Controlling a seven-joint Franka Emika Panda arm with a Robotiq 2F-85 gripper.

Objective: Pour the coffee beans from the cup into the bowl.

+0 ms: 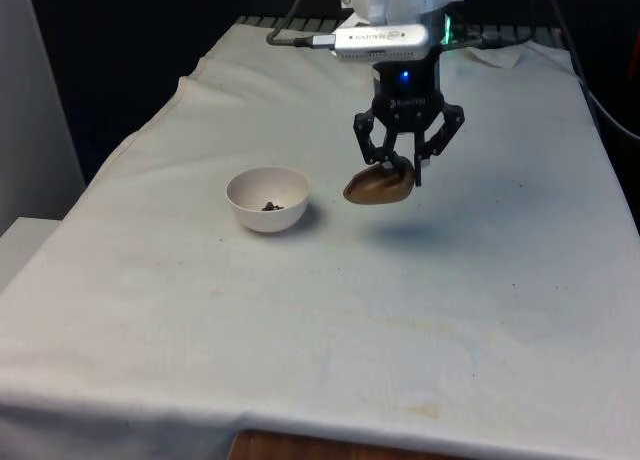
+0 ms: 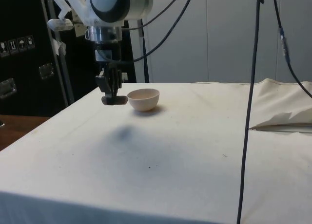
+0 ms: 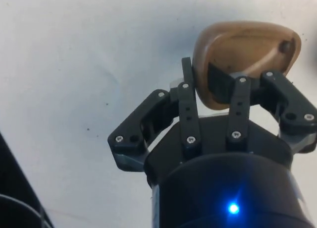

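The tabletop [image 1: 300, 330] is covered with a white cloth, creased in places and lightly stained near the close edge. No obstruction is noted on it.

The bowl [image 1: 268, 199], small and off-white, is seen standing upright on the cloth toward the front view's left. A few dark coffee beans [image 1: 271, 206] are observed lying in its bottom. In the side view the bowl [image 2: 144, 99] is found just beyond the pincer.

The cup [image 1: 380, 184], brown and smooth, is held clear of the cloth, its shadow being cast on the tabletop below. It is found to the front view's right of the bowl, near it but apart, and is held roughly upright. In the wrist view the cup [image 3: 243, 59] is presented with its opening toward the camera; one small dark speck, possibly a bean, is noted near its rim, and the inside otherwise appears bare.

The pincer [image 1: 401, 161] is clenched on the cup, one finger being set inside the wall and one outside at the rim.

The cup is judged light, rigid and glossy, therefore liable to slip or pivot under a rim hold; a firm grip on the wall is advised. It may be breakable if dropped. The bowl is judged light enough to be shifted by a knock.
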